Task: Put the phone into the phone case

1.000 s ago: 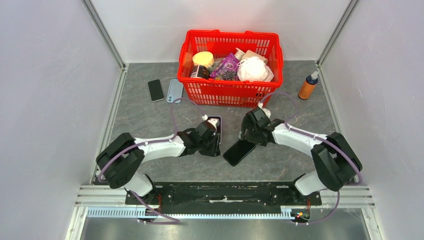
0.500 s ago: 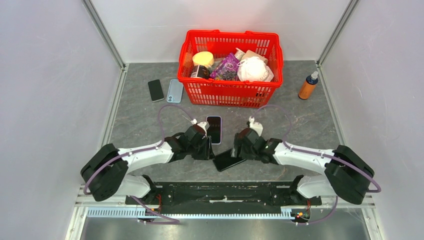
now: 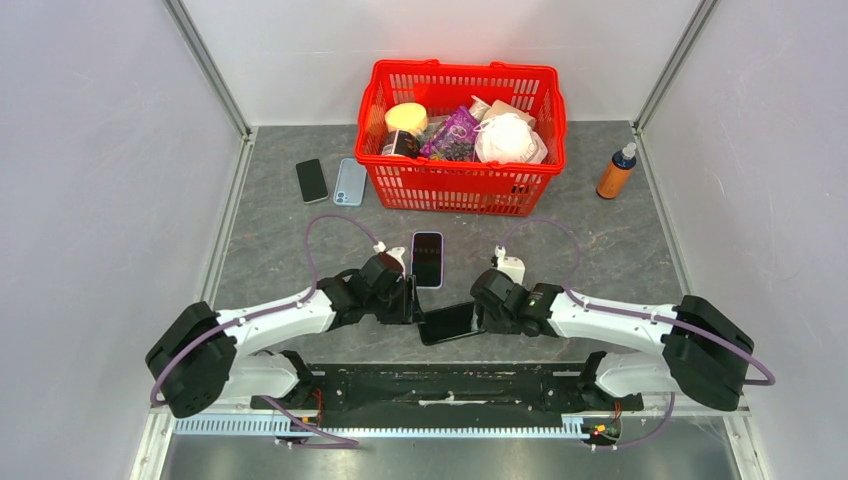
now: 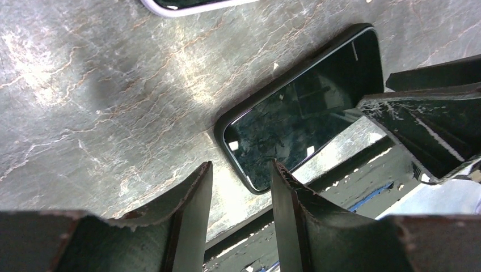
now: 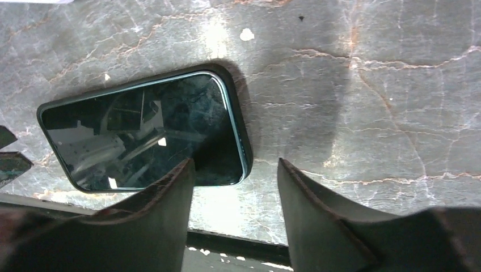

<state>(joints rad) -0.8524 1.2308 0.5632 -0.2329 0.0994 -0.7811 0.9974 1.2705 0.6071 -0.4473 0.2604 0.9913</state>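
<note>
Has left jaws and right jaws spread, empty, with phone flat on counter between them; seems stiff, light, slick, breakable glass; better pinched across its long edges, not face-on

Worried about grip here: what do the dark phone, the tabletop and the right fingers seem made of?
Phone: glossy glass face, mirroring the rig; duller dark rim, plastic or rubber, hard to tell. Tabletop: grey veined stone look with a slight sheen, possibly laminate. Fingers: dark, matte, scuffed, probably hard plastic.
</note>
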